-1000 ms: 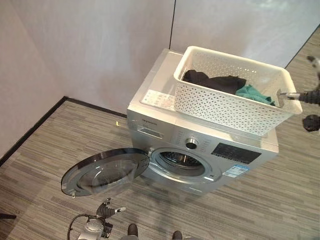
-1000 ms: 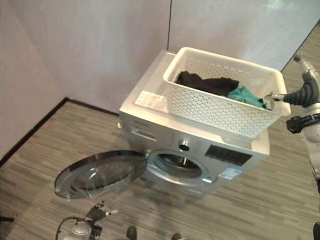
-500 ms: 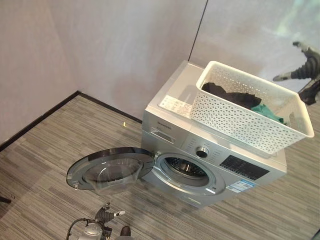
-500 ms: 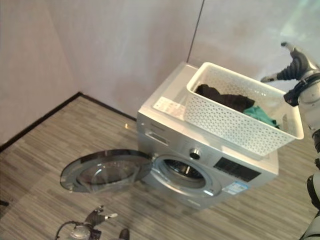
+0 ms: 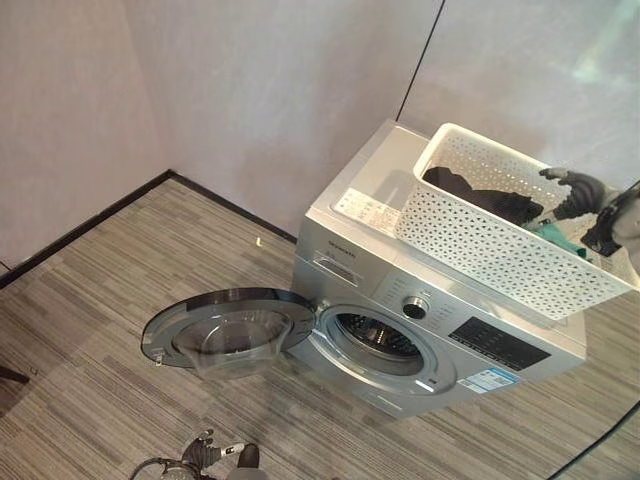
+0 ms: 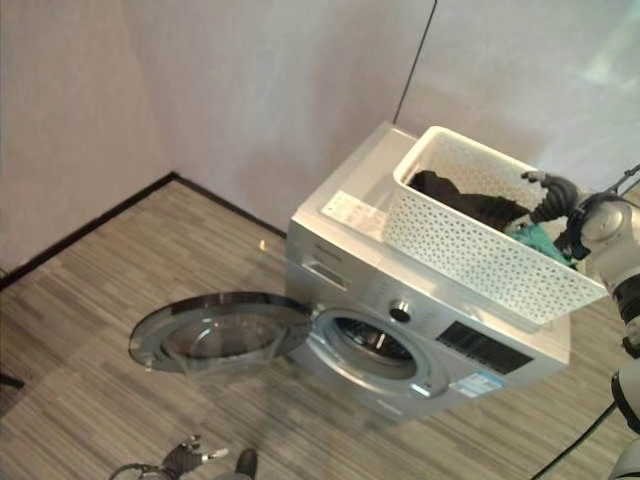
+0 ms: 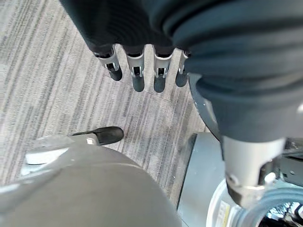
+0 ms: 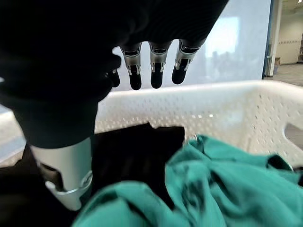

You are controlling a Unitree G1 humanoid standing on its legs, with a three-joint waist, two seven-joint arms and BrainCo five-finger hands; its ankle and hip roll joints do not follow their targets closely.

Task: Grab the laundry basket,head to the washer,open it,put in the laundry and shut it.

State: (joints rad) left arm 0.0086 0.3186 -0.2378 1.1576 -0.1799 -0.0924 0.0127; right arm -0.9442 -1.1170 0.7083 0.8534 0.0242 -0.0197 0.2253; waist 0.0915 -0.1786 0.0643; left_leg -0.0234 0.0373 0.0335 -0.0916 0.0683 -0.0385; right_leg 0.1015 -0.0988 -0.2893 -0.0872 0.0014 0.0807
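1. Head views: your right hand [image 6: 556, 190], which was above the far rim half a second ago, has dropped inside the laundry basket [image 5: 480, 240] on top of the washer [image 5: 400, 300]. That puts you at the pick-up step. The camera has swung too, so the washer itself hasn't moved. The washer door [image 5: 228, 325] hangs wide open, leaving the drum [image 5: 375, 335] clear.
2. Right wrist view: the fingers [image 8: 156, 64] are spread and hold nothing, just above the black garment [image 8: 135, 156] and teal garment [image 8: 213, 189].
3. Left wrist view: your left hand [image 7: 142, 66] hangs idle over the floor, fingers straight.
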